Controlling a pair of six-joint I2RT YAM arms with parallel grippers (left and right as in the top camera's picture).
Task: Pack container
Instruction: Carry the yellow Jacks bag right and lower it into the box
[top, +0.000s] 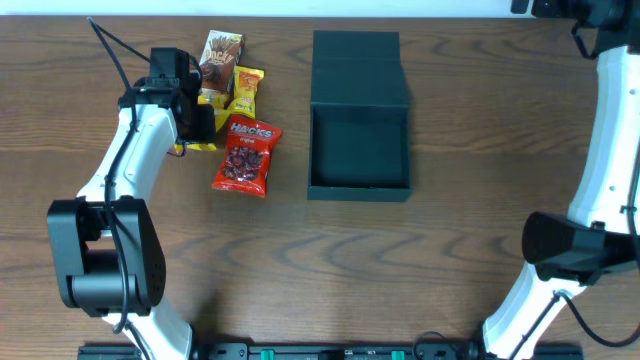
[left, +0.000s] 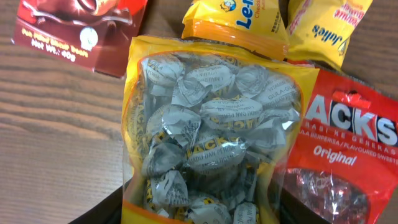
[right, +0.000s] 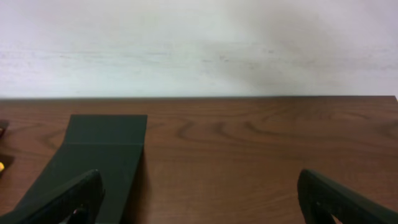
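Observation:
The container (top: 360, 189) is a dark teal-black box in the middle of the table, open and empty inside, with its flap lid (top: 358, 66) laid back; its lid also shows in the right wrist view (right: 104, 144). My left gripper (top: 196, 122) is over the snack pile, its fingers pressed against both sides of a yellow bag of wrapped candies (left: 205, 124). My right gripper (right: 199, 186) is open and empty at the far right back of the table, well away from the box.
To the left of the box lie a red Hacks packet (top: 244, 156), a brown chocolate packet (top: 220, 58) and small yellow packets (top: 246, 90). The candy bag overlaps the red packet (left: 348, 149). A white wall runs behind the table (right: 199, 43).

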